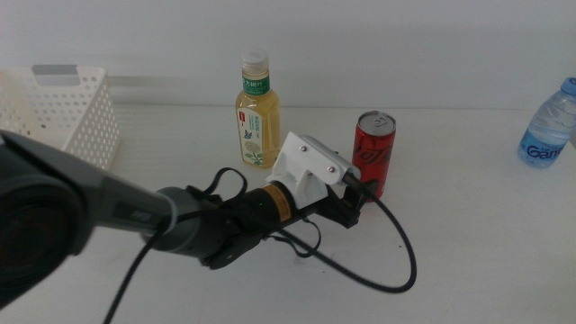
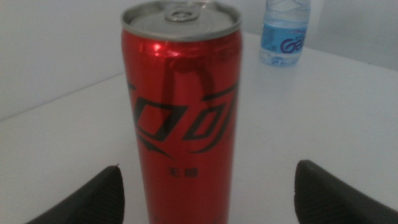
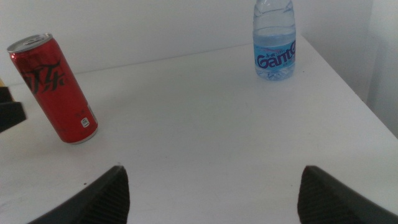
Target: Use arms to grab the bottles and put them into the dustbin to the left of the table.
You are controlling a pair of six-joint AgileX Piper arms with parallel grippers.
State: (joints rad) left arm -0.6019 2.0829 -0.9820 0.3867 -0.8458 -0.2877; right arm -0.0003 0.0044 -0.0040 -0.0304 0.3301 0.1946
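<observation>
A slim red soda can (image 1: pixel 375 151) stands upright mid-table. My left gripper (image 1: pixel 354 200) has reached it from the left and is open, a jaw on either side of the can (image 2: pixel 180 112) without touching it. The pale-yellow tea bottle (image 1: pixel 256 112) with a white cap stands just behind the left arm. Far right on the table is the clear water bottle (image 1: pixel 549 126) with a blue cap. My right gripper (image 3: pixel 211 171) waits open over bare table, facing the can (image 3: pixel 55 90) and the water bottle (image 3: pixel 274 43). The white perforated dustbin (image 1: pixel 58 112) sits at the far left.
The left arm's black cable (image 1: pixel 396 261) loops over the white table (image 1: pixel 477 252) in front of the can. The water bottle (image 2: pixel 284 34) shows beyond the can in the left wrist view. A white wall runs along the table's back edge.
</observation>
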